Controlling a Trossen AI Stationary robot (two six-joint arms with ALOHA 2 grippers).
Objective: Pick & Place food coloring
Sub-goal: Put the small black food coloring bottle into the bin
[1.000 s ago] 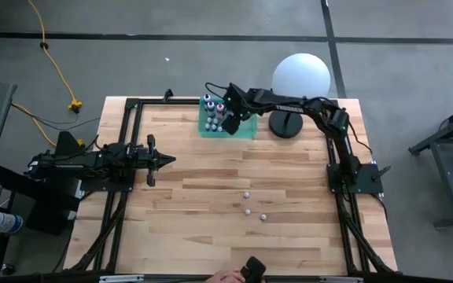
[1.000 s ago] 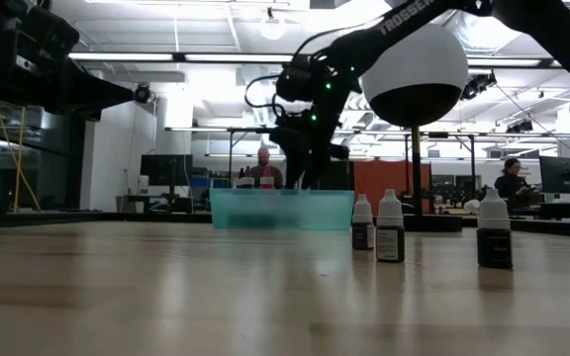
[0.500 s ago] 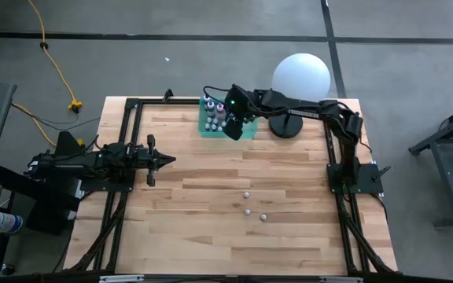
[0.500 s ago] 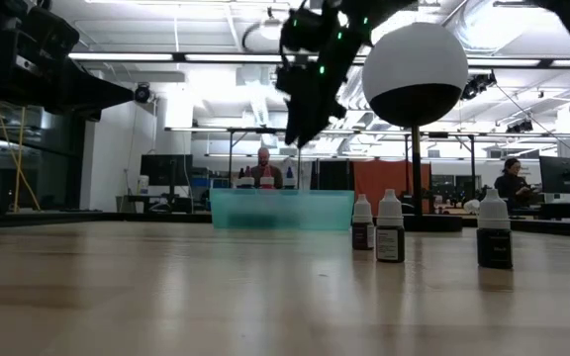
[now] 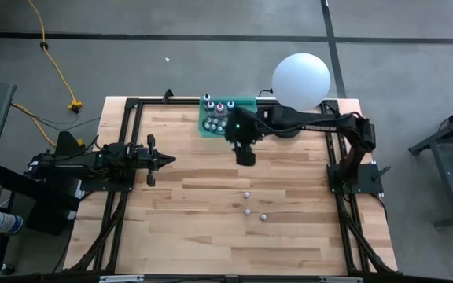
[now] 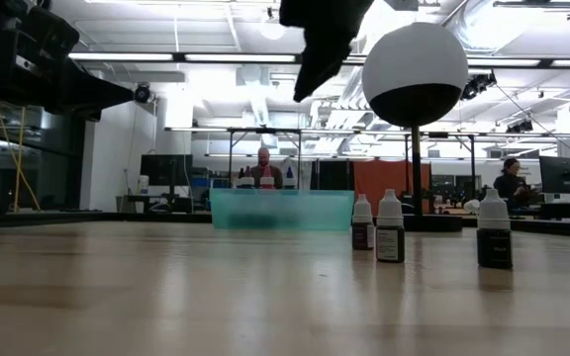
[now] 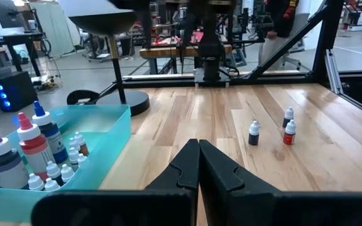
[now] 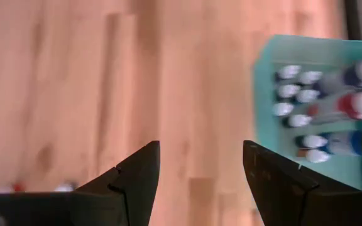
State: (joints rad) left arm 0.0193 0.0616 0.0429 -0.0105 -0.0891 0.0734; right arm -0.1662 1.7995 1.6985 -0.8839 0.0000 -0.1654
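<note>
Swung clear of the teal tray (image 5: pixel 246 128) with right gripper (image 5: pixel 244 155) spread and empty, leaving most food coloring (image 5: pixel 217 115) trayed, three loose bottles (image 5: pixel 247 211) waiting mid-table, left gripper (image 5: pixel 166 159) clenched.

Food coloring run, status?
Right gripper open, empty, past tray. Left gripper shut, parked. Three bottles loose mid-table. Path clear.

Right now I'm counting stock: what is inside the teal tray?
The teal tray holds four larger bottles and several tiny white-capped ones; its near wall hides any lower down.
</note>
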